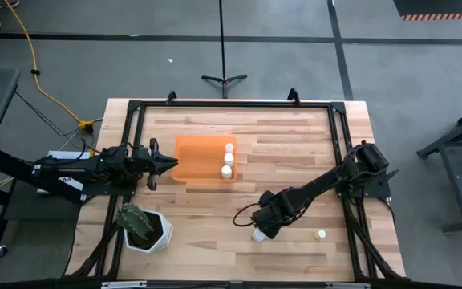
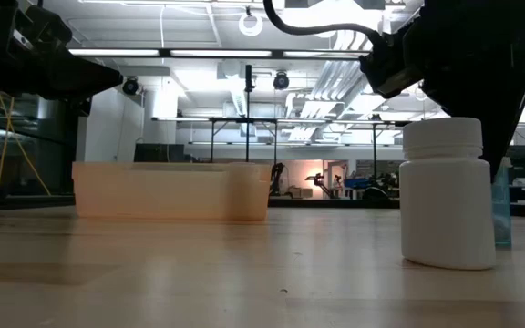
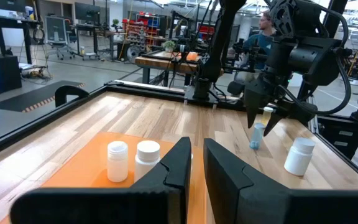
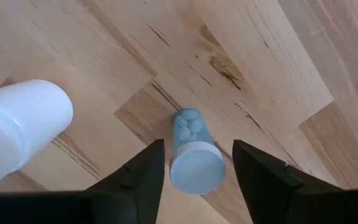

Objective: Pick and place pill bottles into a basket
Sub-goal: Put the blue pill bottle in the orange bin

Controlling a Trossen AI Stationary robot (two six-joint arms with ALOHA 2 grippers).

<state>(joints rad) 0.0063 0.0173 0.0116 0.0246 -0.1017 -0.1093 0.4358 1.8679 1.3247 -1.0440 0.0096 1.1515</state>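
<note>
Hovered right hand [image 4: 194, 168], fingers spread, straddling a small bluish pill bottle [image 4: 194, 155] on the tabletop [image 1: 295, 136]; next, probably squeezing, then carrying to basket [image 1: 191, 152].

Grey concrete floor [image 1: 295, 64] with yellow cable [image 1: 42, 84], bright ceiling lights [image 2: 190, 53].

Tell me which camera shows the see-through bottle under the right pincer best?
Right wrist view: the bottle stands between the right pincer's fingers, pills visible. Left wrist view shows it far off; low view, a blue sliver; the high view hides it.
</note>
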